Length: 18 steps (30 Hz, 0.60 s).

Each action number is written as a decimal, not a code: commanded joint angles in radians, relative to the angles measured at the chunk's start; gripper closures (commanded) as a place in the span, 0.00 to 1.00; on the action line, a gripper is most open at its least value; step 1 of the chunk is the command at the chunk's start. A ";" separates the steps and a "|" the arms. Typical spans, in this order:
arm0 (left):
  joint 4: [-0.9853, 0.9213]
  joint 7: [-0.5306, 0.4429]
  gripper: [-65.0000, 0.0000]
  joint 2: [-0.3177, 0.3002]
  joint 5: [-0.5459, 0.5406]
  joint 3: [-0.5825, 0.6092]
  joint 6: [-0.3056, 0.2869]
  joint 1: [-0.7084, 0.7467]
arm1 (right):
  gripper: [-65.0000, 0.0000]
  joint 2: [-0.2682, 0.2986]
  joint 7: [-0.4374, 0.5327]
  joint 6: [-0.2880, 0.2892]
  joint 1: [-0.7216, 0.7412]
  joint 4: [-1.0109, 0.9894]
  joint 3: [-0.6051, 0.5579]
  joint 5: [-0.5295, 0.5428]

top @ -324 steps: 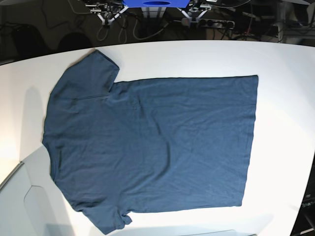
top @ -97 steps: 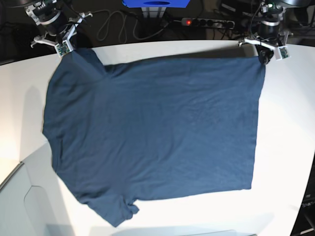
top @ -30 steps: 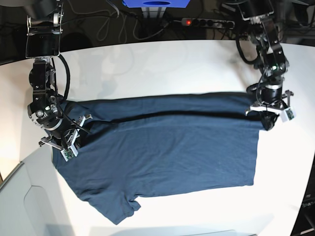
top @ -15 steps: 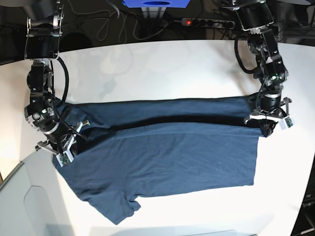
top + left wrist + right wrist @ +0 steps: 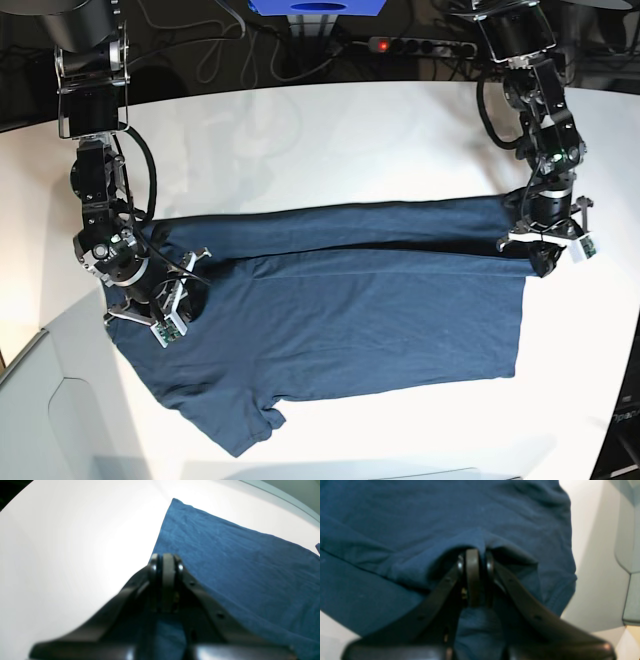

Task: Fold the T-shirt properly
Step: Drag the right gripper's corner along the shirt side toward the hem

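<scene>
Left wrist: left claw (image 5: pixel 165 566) pinched on the T-shirt (image 5: pixel 237 562) hem corner; cloth extends ahead-right over the bench (image 5: pixel 62 542).
Right wrist: right claw (image 5: pixel 473 562) clamps sleeve-end fabric.
Base: folded edge spans both claws; unfolded half lies toward the bench's near edge.

The left gripper (image 5: pixel 545 256) sits at about three o'clock in the base view, its arm reaching down from one o'clock, wrist pointing downward. Its jaws are pressed together on a fold of the T-shirt (image 5: pixel 350 300). The right gripper (image 5: pixel 170 312) sits near nine o'clock, arm descending from eleven o'clock, jaws likewise clamped on cloth, apparently around the shoulder, though the wrist view is blurred.
</scene>
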 commanded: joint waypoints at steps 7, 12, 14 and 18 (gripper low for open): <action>0.016 -0.027 1.00 -0.012 -0.005 -0.003 0.000 -0.013 | 1.00 0.008 0.022 0.001 0.060 -0.055 0.007 0.005; 0.016 -0.027 1.00 -0.012 -0.005 -0.003 0.000 -0.015 | 1.00 0.008 0.036 0.001 0.068 -0.053 0.007 0.005; 0.016 -0.027 1.00 -0.011 -0.005 -0.003 0.000 -0.015 | 1.00 0.008 0.056 0.001 0.074 -0.058 0.007 0.005; 0.016 -0.029 1.00 -0.011 -0.005 -0.003 0.000 -0.009 | 1.00 0.004 0.065 0.001 0.080 -0.062 0.007 0.005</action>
